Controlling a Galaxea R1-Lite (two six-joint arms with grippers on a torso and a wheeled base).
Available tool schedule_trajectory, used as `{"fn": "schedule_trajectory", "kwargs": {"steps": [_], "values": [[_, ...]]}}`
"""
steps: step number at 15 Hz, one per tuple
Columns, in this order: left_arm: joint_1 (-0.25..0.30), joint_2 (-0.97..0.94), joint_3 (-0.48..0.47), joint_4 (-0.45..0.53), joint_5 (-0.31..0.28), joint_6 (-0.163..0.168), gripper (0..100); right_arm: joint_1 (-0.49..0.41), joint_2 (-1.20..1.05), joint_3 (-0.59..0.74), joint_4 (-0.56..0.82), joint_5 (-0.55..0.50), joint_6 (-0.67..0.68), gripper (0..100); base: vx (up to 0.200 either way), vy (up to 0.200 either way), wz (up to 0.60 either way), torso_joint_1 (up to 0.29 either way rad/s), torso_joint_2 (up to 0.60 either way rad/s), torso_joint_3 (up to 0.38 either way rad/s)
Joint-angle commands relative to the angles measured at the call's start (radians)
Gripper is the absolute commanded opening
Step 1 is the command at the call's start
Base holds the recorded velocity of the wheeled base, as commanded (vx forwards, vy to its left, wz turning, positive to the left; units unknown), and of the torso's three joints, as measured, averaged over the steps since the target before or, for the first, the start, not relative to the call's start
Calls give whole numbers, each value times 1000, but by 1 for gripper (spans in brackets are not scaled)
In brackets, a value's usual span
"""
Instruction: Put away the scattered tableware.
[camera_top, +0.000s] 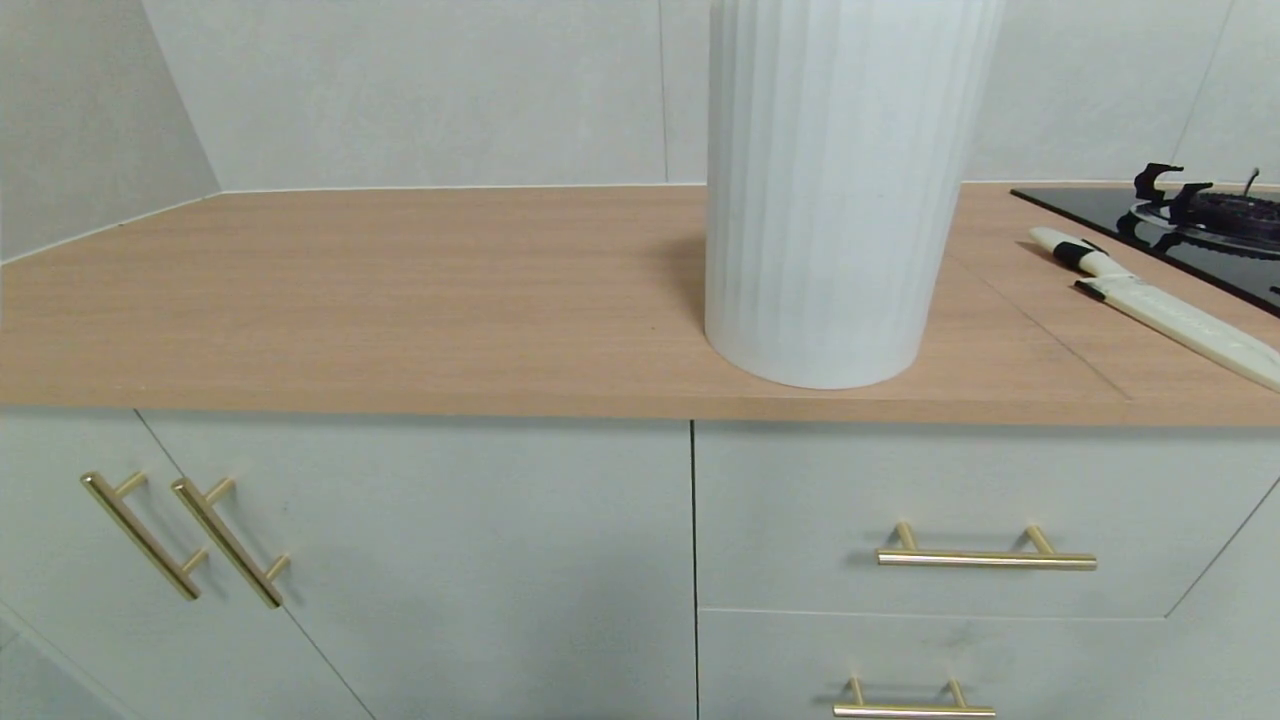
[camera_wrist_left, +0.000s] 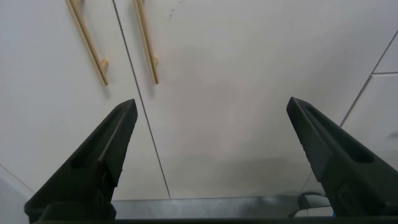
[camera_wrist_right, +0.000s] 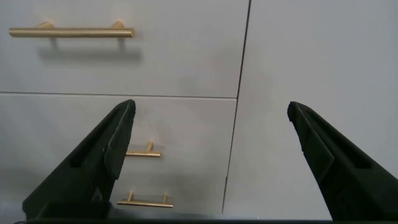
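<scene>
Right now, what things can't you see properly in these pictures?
Tall white ribbed container: head view's top edge cuts off its rim; contents hidden.
Cream-coloured kitchen knife: blade tip cut off by the head view's right edge.
Black glass stove: mostly beyond that right edge.

Worktop over a cabinet run, wall (camera_top: 430, 90) behind; you face it square on.

On the worktop (camera_top: 400, 300), the tall container (camera_top: 835, 200) stands right of middle, near the front edge. The knife (camera_top: 1160, 305) lies to its right, apart from it, handle end toward the wall and blade running to the front right. The hob (camera_top: 1090, 205) sits behind the knife at the far right, with a burner grate (camera_top: 1215, 210) on it. Under the worktop on the left, two door handles (camera_top: 140, 535) hang side by side. On the right, the upper drawer (camera_top: 800, 500) sits over the lower drawer (camera_top: 780, 665). Your left claw (camera_wrist_left: 211, 109) faces the doors, and your right claw (camera_wrist_right: 211, 109) faces the drawers.
</scene>
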Motion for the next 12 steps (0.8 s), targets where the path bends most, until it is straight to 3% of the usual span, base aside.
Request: {"fn": "schedule_trajectory", "kwargs": {"steps": [1, 3, 12], "values": [[0, 0, 0, 0, 0, 0, 100, 1, 1, 0, 0, 1, 0, 100, 0, 0, -600, -2, -2, 2], [0, 0, 0, 0, 0, 0, 100, 1, 3, 0, 0, 1, 0, 100, 0, 0, -600, 2, 2, 2], [0, 0, 0, 0, 0, 0, 100, 1, 1, -2, 0, 1, 2, 100, 0, 0, 0, 0, 0, 0]]}}
